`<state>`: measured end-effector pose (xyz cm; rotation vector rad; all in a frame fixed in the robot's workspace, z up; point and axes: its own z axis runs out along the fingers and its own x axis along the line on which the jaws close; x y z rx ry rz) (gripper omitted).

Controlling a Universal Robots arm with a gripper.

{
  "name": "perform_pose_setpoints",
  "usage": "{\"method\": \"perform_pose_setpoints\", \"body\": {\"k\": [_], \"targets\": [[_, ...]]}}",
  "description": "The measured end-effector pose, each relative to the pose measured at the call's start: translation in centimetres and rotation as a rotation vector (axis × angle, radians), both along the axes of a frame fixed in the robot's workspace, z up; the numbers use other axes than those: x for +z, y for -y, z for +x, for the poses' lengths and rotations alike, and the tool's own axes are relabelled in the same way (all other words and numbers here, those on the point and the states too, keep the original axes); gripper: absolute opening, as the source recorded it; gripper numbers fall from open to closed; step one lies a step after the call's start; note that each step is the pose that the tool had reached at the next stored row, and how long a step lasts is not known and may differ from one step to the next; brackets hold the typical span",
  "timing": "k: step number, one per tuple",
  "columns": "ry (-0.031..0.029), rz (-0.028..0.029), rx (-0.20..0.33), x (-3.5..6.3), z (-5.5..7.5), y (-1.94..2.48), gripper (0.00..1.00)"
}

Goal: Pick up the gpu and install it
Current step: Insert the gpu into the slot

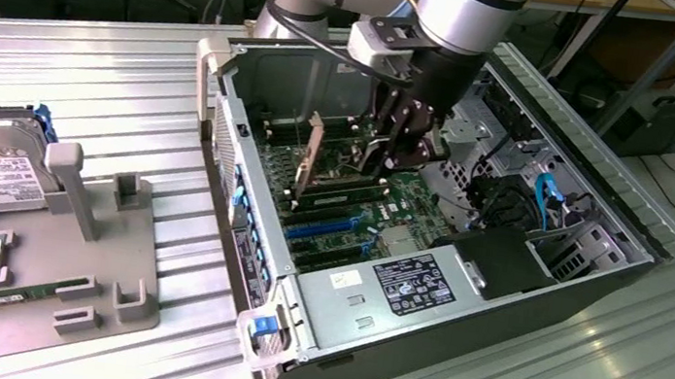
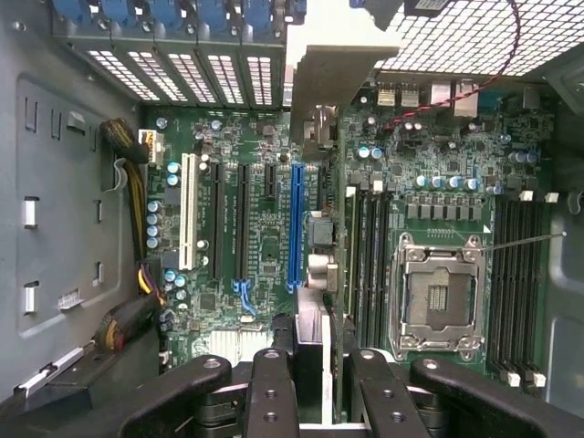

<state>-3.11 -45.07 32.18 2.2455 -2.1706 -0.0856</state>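
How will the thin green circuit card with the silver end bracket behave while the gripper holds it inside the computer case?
The thin green circuit card stands on edge between the gripper's fingers; probably stiff, it shows no sag. Likely fragile: its parts are exposed. Held far from its silver end bracket, it may tilt if pushed.
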Motion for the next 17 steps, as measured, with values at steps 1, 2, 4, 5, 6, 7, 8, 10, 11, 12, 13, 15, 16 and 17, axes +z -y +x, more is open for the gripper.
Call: {"method": "perform_pose_setpoints", "body": {"k": [1, 2, 4, 5, 6, 7, 8, 10, 11, 12, 13, 15, 16, 17], "targets": [[0.0, 0.0, 0.0, -0.07, 0.0, 0.0, 0.28], [0.0001, 0.0, 0.0, -0.17, -0.1, 0.0, 0.28], [0.0008, 0.0001, 0.0, -0.31, -0.2, 0.0, 0.28], [0.0008, 0.0, 0.0, -0.37, -0.2, 0.0, 0.28], [0.0008, 0.0, 0.0, -0.44, -0.2, 0.0, 0.28], [0.0008, 0.0, 0.0, -0.51, -0.2, 0.0, 0.28], [0.0008, 0.0, 0.0, -0.57, -0.2, 0.0, 0.28], [0.0008, -0.0001, 0.0, -0.66, -0.2, 0.0, 0.28], [0.0008, 0.0, 0.0, -0.73, -0.2, 0.0, 0.28], [0.0008, 0.0001, 0.0, -0.79, -0.2, 0.0, 0.28], [0.0008, 0.0, 0.0, -0.86, -0.3, 0.0, 0.28], [0.0008, 0.0, 0.0, -1.11, -0.3, 0.0, 0.28], [0.0008, 0.0, 0.0, -1.2, -0.3, 0.0, 0.28], [0.0008, 0.0, 0.0, -1.33, -0.3, 0.0, 0.28]]}}
